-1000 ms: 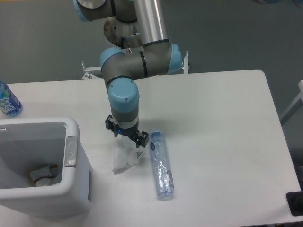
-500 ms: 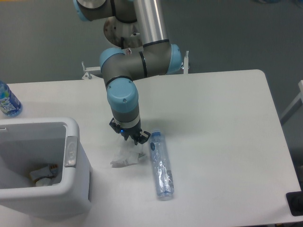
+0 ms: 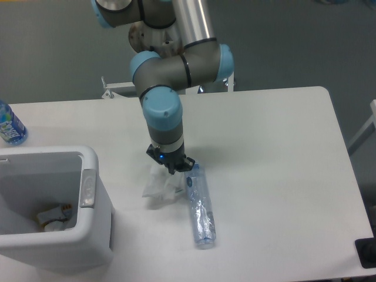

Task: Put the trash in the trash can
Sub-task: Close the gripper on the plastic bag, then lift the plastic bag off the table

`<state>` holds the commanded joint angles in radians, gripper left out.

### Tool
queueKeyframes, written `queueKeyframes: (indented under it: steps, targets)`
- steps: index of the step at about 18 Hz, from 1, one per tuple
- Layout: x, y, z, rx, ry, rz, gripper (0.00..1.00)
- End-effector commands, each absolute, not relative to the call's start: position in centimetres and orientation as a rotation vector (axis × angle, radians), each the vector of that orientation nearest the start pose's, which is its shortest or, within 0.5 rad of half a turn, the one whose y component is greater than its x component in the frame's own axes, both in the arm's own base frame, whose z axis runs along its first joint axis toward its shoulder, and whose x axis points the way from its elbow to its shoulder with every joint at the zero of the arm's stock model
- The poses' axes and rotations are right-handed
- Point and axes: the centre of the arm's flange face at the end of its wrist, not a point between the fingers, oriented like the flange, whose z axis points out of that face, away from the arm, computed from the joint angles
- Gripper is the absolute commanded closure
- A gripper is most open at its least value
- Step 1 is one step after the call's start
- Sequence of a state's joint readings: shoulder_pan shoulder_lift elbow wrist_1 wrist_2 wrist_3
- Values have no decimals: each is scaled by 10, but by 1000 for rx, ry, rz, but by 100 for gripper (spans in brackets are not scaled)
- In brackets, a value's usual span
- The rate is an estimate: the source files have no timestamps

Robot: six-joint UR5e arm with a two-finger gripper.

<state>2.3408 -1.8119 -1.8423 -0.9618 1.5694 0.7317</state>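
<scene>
White wrapper directly beneath the claw

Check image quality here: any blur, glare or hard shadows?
Camera view: soft overall, even lighting, no glare on the table; a faint shadow beside the bin. The wrapper is pale against the tabletop, and the gripper is large enough to read its fingers.

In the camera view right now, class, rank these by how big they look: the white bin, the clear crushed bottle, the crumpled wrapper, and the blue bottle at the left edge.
1. White bin, clearly largest.
2. Clear crushed bottle.
3. Crumpled wrapper, partly hidden under the gripper, so its rank against the bottle is unsure.
4. Blue bottle, though the frame cuts it off.
</scene>
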Motion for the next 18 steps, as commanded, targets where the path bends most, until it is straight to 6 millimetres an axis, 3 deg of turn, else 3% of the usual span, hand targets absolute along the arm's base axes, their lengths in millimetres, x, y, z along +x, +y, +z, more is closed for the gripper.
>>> queueKeyframes:
  steps: [3,8,12,15,18]
  targets:
    - [-302,479,326,-2954,-124,55,100]
    - [-343,491,430,-2677,-332,67,100]
    - [-379,486,506,-2446,-509,1,100]
    - [-401,473,541,-2312,-576,-80,100]
    - [-406,469,561,-2226,-593,-159,100]
